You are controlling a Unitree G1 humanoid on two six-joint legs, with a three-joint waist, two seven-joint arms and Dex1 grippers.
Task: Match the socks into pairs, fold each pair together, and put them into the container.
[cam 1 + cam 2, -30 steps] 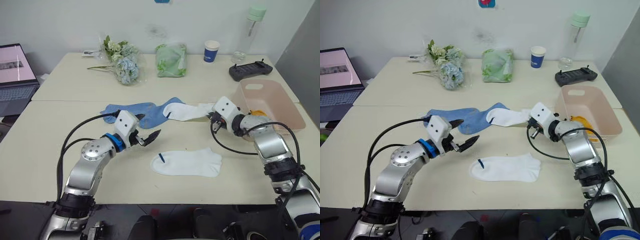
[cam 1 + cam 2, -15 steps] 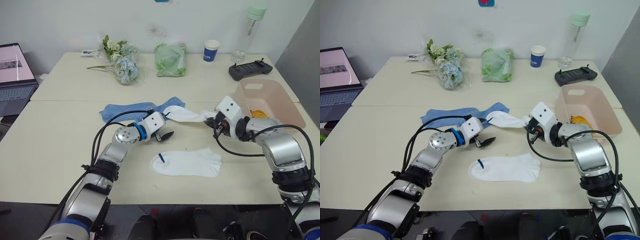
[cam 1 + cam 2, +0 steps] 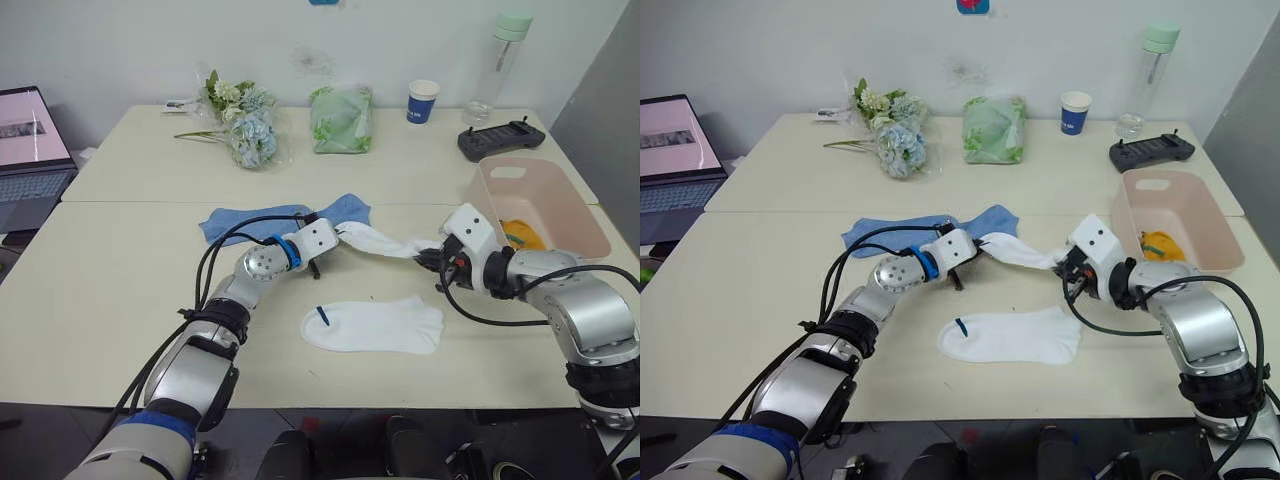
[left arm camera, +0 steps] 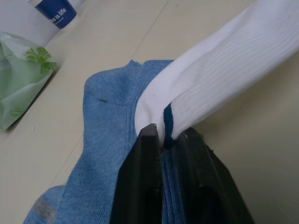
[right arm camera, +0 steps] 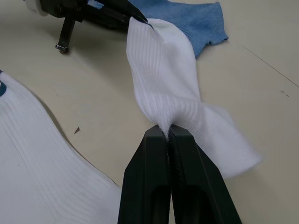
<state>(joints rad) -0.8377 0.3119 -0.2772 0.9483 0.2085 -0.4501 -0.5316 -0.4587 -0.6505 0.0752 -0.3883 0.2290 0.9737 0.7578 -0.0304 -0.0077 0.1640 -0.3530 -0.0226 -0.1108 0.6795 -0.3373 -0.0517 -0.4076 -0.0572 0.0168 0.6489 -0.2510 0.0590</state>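
Sitting at the far left edge, an open laptop (image 3: 30,150) faces the scene, and a bunch of pale flowers (image 3: 240,125) lies on the counter (image 3: 90,290) further in. In front of the flowers, two light blue socks (image 3: 255,218) lie spread flat, overlapping each other. The left gripper (image 4: 164,140) reaches over their near end and is clamped on the cuff end of a white sock (image 3: 385,241); the left wrist view shows its black fingers (image 4: 145,154) pinched on the cuff, right above the blue fabric. This held sock stretches across between the two arms, lifted off the counter. Nearer the front edge, a second white sock (image 3: 375,325) lies flat, apart from the stretched one. Behind, a green cloth bundle (image 3: 342,118) in clear plastic rests near the back, with a blue-and-white paper cup (image 3: 422,101) beside it. The right gripper (image 5: 167,133) is pinched tight on the other end of the stretched sock, its fingers pressed together on a bunched fold. Beyond it stands the pale pink container (image 3: 560,215), with something mustard-yellow (image 3: 520,235) lying inside. A clear bottle (image 3: 500,60) and a black controller (image 3: 502,139) sit behind the container.
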